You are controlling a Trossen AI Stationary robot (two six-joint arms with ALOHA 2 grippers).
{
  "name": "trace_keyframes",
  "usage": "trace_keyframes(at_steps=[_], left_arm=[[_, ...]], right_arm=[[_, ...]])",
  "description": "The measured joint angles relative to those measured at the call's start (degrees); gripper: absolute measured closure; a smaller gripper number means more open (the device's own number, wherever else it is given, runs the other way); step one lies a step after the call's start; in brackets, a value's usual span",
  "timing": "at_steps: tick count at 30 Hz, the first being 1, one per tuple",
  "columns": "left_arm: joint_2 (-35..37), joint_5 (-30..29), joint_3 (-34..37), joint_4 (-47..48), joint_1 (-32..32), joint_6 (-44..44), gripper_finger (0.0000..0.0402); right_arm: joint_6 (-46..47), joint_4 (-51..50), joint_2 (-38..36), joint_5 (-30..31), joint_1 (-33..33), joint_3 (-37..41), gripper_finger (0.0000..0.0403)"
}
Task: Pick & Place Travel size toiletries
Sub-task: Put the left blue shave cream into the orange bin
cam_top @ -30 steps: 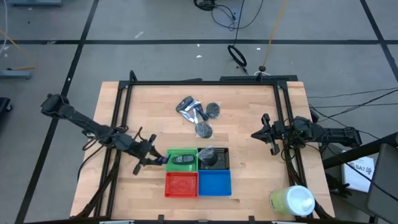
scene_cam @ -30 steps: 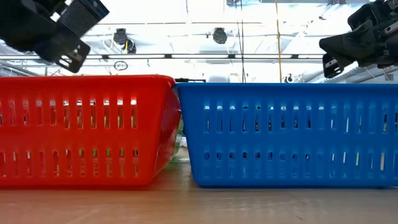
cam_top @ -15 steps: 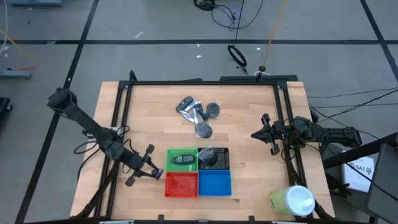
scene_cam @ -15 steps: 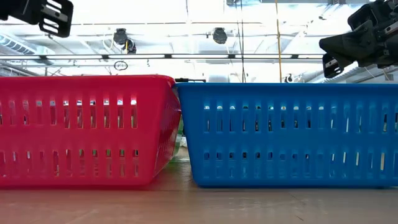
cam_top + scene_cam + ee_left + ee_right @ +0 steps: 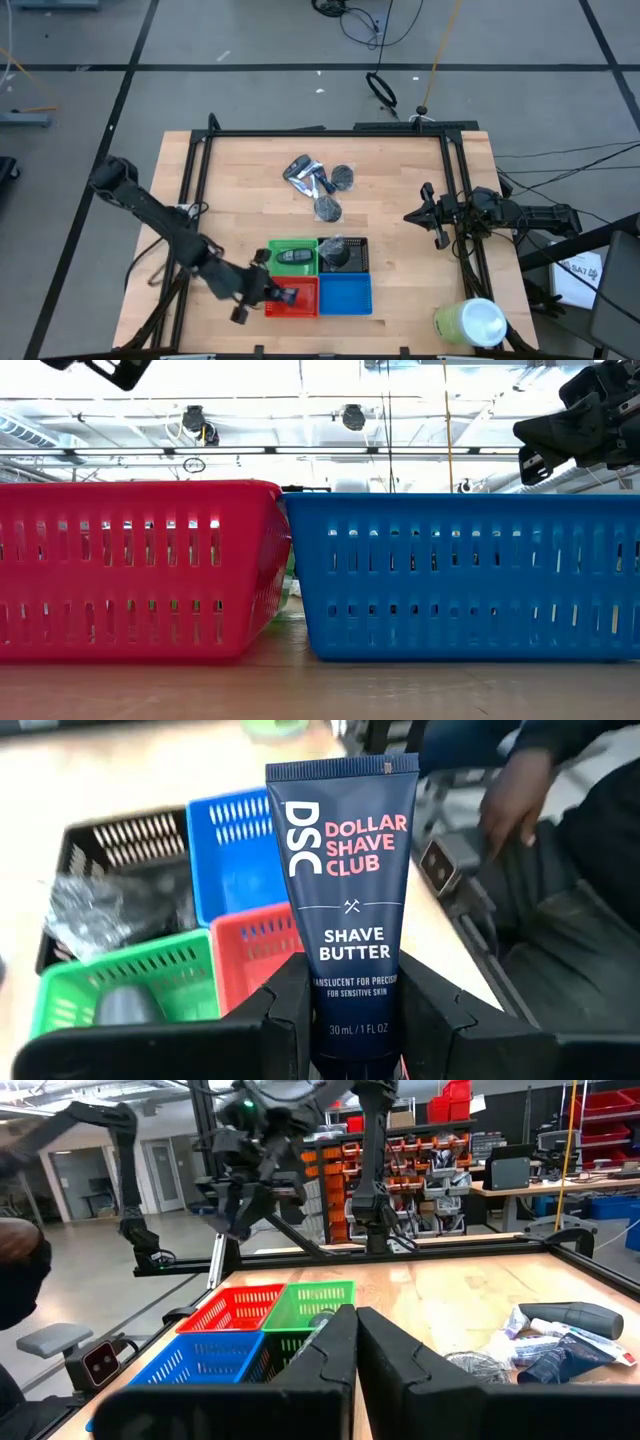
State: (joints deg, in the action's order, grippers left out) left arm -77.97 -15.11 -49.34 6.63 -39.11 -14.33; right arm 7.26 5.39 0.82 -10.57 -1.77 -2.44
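Note:
My left gripper (image 5: 268, 291) is shut on a dark blue tube (image 5: 343, 890) printed "Shave Butter", at the left edge of the red tray (image 5: 300, 305). It also shows at the top left of the low view (image 5: 100, 368). A dark grey oval (image 5: 293, 256) lies in the green tray (image 5: 275, 247), and a dark mesh puff (image 5: 338, 252) lies in the black tray (image 5: 363, 262). Tubes (image 5: 305, 175) and two puffs (image 5: 343, 176) lie on the table farther back. My right gripper (image 5: 424, 215) is shut and empty at the table's right. My left gripper pinches the tube's lower end (image 5: 352, 1020) between its two fingers (image 5: 288, 1005). The fingers come from the table's left. The tube sticks out ahead of them, its flat crimped end (image 5: 340, 766) away from the gripper. It hangs clear above the red tray.
The blue tray (image 5: 345, 293) stands right of the red one. A big pale green cylinder (image 5: 470, 322) with a white top stands at the near right corner. A person's hand (image 5: 510, 800) shows beyond the table's near edge.
My left gripper has carried the tube from beside the green tray's left side toward the table's near edge and then to the right, so the tube now hangs over the red tray. It has stayed shut on the tube.

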Motion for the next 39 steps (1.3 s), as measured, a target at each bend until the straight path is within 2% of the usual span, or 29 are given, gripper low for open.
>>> trace_keyframes(at_steps=[6,13,26,39], left_arm=[[-9.96,0.0,-10.23,11.4,2.11,-6.48,0.0305],[-17.28,6.39,-11.84,13.51,5.25,-10.18,0.0305],[-19.96,7.64,-11.88,15.44,6.14,-16.56,0.0305],[-19.96,4.11,-11.89,15.56,4.61,-17.73,0.0305]], right_arm=[[-0.01,0.0,-0.01,0.0,0.01,-0.02,0.0403],[0.0,0.0,0.0,0.0,0.0,-0.01,0.0403],[0.01,0.0,0.0,0.0,0.0,0.0,0.0403],[-0.01,0.0,0.0,0.0,0.01,-0.02,0.0403]])
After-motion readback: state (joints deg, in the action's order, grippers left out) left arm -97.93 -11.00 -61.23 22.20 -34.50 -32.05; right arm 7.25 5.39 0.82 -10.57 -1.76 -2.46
